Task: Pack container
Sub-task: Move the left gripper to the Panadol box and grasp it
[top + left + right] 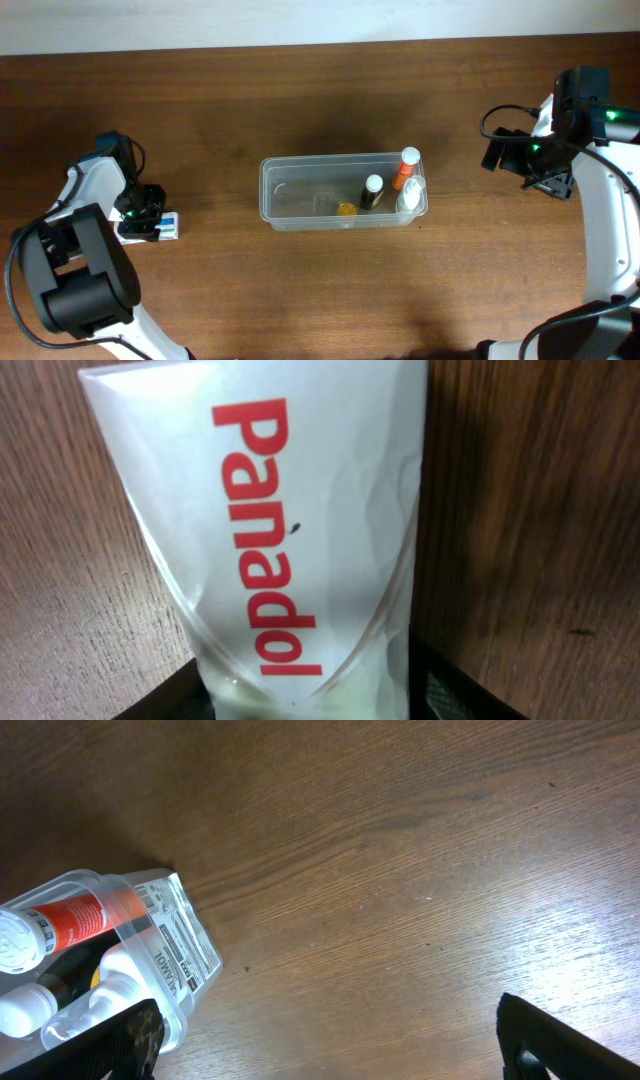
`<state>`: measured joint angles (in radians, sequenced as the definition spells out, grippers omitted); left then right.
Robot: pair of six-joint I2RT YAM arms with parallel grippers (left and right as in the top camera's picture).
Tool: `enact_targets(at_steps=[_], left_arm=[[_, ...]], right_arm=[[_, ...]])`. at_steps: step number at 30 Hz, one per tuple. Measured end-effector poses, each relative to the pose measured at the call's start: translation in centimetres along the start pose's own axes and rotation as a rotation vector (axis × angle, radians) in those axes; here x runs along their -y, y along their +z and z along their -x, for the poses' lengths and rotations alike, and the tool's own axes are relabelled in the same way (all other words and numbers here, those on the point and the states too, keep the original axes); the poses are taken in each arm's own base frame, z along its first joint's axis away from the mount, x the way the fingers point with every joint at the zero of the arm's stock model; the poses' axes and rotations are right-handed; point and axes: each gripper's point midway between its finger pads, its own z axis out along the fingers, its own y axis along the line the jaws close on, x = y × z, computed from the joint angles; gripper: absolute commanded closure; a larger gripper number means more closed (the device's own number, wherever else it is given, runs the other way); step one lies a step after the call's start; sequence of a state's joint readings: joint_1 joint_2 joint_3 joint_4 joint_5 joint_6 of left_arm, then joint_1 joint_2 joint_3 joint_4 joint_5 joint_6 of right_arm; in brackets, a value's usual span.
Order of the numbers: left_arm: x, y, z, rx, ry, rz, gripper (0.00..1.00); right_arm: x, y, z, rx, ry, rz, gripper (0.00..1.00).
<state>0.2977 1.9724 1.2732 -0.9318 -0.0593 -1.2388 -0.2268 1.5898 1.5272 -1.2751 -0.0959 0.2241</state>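
Observation:
The container (pixel 300 160) is a clear rectangular tub in the middle of the table. Its right end holds an orange-and-white bottle (pixel 406 168), a dark bottle with a white cap (pixel 372 190), a white bottle (pixel 410 196) and a small orange item (pixel 346 209). My left gripper (pixel 143 212) is at the far left, closed around a white Panadol box (pixel 166 226) that lies low at the table. The box (pixel 290 510) fills the left wrist view between the fingers (pixel 300 705). My right gripper (pixel 545 178) is open and empty, right of the container (pixel 180 935).
The wooden table top runs bare between the container and each arm. The table's back edge meets a pale wall at the top of the overhead view. The right wrist view shows bare wood between the fingers (pixel 325 1030).

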Motion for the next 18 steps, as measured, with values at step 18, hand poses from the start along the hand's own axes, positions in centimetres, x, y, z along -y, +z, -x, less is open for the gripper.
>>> enact_targets(at_steps=[18], left_arm=[[2.9, -2.4, 0.9, 0.036, 0.161, -0.079, 0.53]], right_arm=[[0.0, 0.0, 0.0, 0.0, 0.0, 0.0, 0.01]])
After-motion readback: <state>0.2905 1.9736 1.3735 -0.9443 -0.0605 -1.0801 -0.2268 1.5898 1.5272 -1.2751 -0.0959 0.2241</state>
